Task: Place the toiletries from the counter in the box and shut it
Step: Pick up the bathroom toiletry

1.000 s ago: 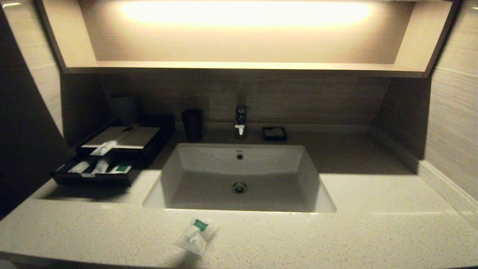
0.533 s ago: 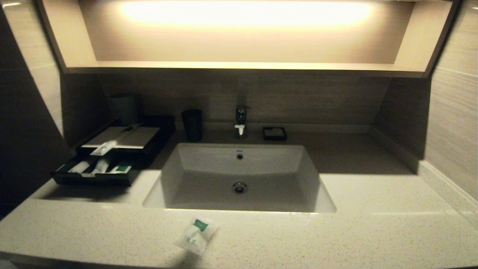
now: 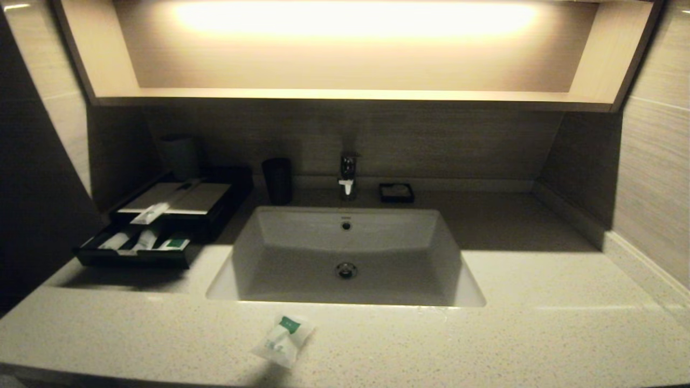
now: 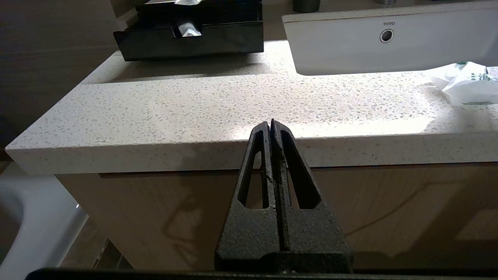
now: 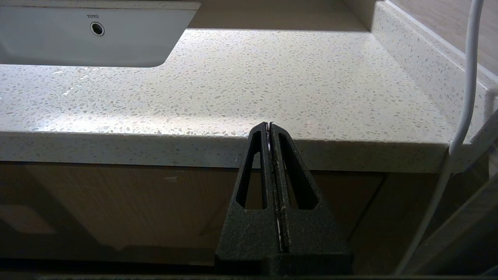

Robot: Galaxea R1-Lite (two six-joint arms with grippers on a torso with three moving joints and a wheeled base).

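Note:
A squarish white pouch with a green label (image 3: pixel 283 339) lies on the beige speckled counter (image 3: pixel 431 345) in front of the sink; it also shows in the left wrist view (image 4: pixel 465 82). A long slim packet (image 3: pixel 152 212) lies on the pale top of the black box (image 3: pixel 188 207) at the back left. The box's front tray (image 3: pixel 137 257) is pulled out and holds several packets (image 3: pixel 145 240). The left gripper (image 4: pixel 271 123) is shut and empty, in front of the counter and above its top. The right gripper (image 5: pixel 269 126) is shut and empty, also in front of the counter and above its top. Neither shows in the head view.
A white inset sink (image 3: pixel 345 258) with a tap (image 3: pixel 347 175) sits mid-counter. A dark cup (image 3: pixel 277 180) and a small black soap dish (image 3: pixel 396 192) stand behind it. Another cup (image 3: pixel 180 156) stands behind the box. A white cable (image 5: pixel 465 97) hangs near the right gripper.

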